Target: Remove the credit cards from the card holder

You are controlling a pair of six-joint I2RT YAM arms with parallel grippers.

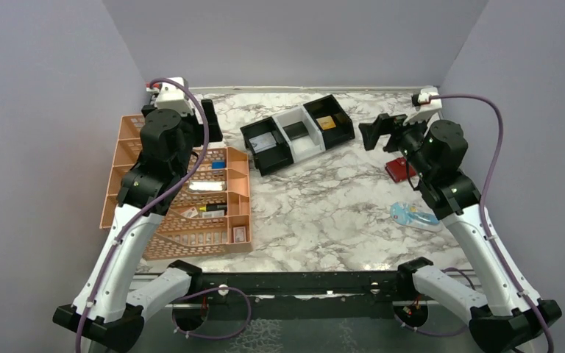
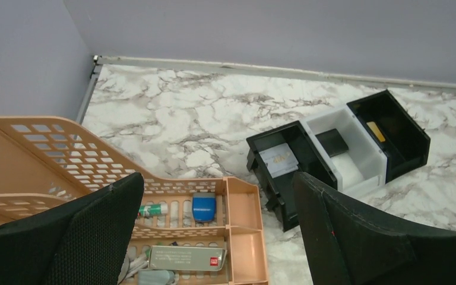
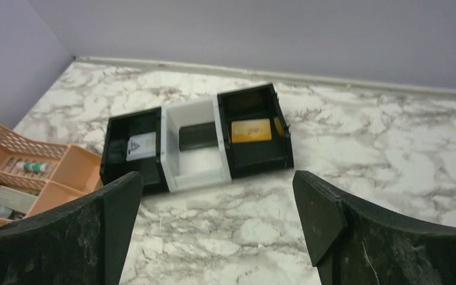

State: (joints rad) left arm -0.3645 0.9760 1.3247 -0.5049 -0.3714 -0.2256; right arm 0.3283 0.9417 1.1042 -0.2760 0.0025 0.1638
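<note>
Ahead of the black right gripper (image 3: 217, 181), on a white worktop (image 1: 324, 213) veined in grey and brown, the tray (image 3: 196, 176) runs black, white, black, with a silvery-white card (image 3: 141, 146), a black card (image 3: 199, 137) and a gold card (image 3: 250, 130) in its compartments. Below the black left gripper (image 2: 218, 178) is a peach organiser (image 1: 243, 184) patterned with holes. Near the right gripper, on its base side, are the dark-red card holder (image 1: 399, 170) and a clear light-blue packet (image 1: 414, 215).

Both white-and-black arms (image 1: 129, 228) reach forward, raised; the left black two-finger end effector (image 1: 210, 121) and the right end effector (image 1: 377, 132) gape wide, empty.
</note>
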